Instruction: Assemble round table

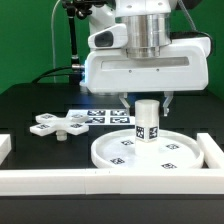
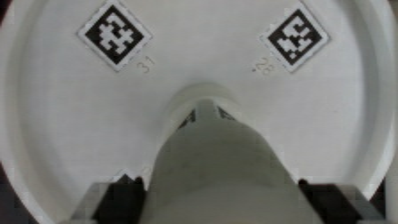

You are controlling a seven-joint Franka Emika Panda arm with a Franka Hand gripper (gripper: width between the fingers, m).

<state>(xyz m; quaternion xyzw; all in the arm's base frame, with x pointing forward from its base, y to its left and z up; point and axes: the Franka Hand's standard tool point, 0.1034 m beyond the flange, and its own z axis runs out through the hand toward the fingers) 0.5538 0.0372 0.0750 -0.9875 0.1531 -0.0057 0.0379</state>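
- The cross-shaped foot [image 1: 55,125] lies flat on the black counter [image 1: 30,100], at the exterior view's left, well apart from the disc.
- The marker board [image 1: 103,117] lies between them, farther back (flat, tags up).
- The round disc [image 1: 145,152] sits in the corner of the white border bars [image 1: 60,180], with the short leg [image 1: 147,122] upright at its middle.
- The hand [image 1: 146,104] hangs over the leg, closed on it, its fingers [image 1: 123,101] pressed against both sides.

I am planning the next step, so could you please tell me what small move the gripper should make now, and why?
Probably turn the already gripped short white cylindrical plastic leg, to screw it into the disc: it stands upright on the large white round rimmed disc, and the closed jaws grip its top.
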